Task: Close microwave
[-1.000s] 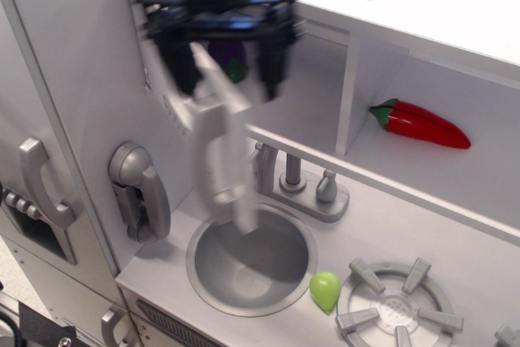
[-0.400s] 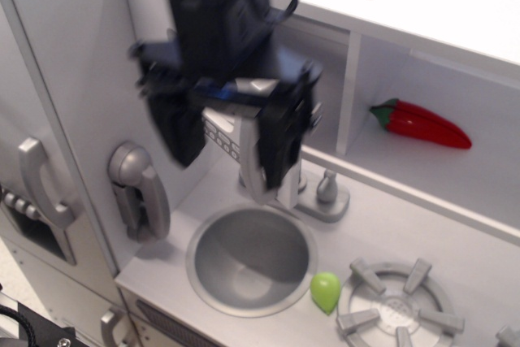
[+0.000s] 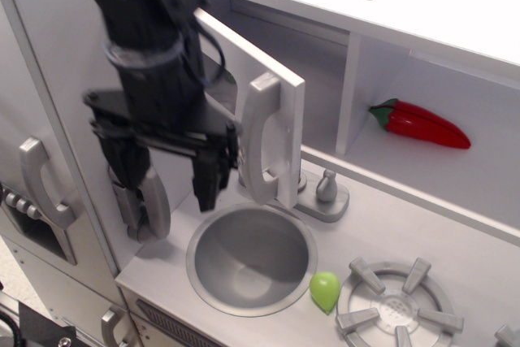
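The microwave (image 3: 321, 79) is the white cabinet box at the upper middle. Its door (image 3: 244, 58) stands partly open, swung out toward me, with the tall silver-grey handle (image 3: 264, 140) near its free edge. My black gripper (image 3: 166, 184) hangs to the left of the handle, in front of the door, pointing down over the sink's left side. Its fingers (image 3: 207, 180) are spread apart and hold nothing. It does not touch the handle. The arm hides most of the door's window but part of the inside of the microwave can be seen.
A red chili pepper (image 3: 421, 123) lies in the doorless cubby on the right. Below are the round sink (image 3: 252, 259), a faucet (image 3: 323, 191), a green toy fruit (image 3: 325, 288) and a stove burner (image 3: 398, 308). A grey phone handset (image 3: 154, 205) and a curved handle (image 3: 39, 180) are on the left.
The door has swung from wide open to partly shut. My gripper has let go of the handle area and moved left and down, away from the door.
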Available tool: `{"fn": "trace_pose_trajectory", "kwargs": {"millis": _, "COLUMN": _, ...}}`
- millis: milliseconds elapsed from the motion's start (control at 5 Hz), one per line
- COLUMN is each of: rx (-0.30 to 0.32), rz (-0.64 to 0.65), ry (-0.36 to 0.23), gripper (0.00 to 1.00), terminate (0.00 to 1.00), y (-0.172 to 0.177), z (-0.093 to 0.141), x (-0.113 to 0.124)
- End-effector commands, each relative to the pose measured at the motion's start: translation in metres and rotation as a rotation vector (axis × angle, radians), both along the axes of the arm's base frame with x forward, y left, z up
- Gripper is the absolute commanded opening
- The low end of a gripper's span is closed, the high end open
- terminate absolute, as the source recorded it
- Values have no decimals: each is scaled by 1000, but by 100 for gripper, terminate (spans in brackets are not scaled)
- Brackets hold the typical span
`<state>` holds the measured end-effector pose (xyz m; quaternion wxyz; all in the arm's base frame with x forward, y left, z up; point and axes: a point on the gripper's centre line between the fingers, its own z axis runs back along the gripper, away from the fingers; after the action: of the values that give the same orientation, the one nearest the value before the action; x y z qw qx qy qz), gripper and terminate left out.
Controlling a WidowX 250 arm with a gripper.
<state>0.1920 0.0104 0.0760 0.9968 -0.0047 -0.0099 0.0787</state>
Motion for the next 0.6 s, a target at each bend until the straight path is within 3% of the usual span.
{"fn": "trace_pose_trajectory", "kwargs": {"millis": 0, "rx": 60, "rz": 118, "ry": -70, "gripper": 100, "terminate": 0, "y": 34, "z": -10, "x": 48}}
{"fn": "trace_pose_trajectory", "kwargs": {"millis": 400, "rx": 38, "rz": 149, "ry": -111, "gripper": 100, "terminate": 0, "y": 29, "z": 1, "x": 69}}
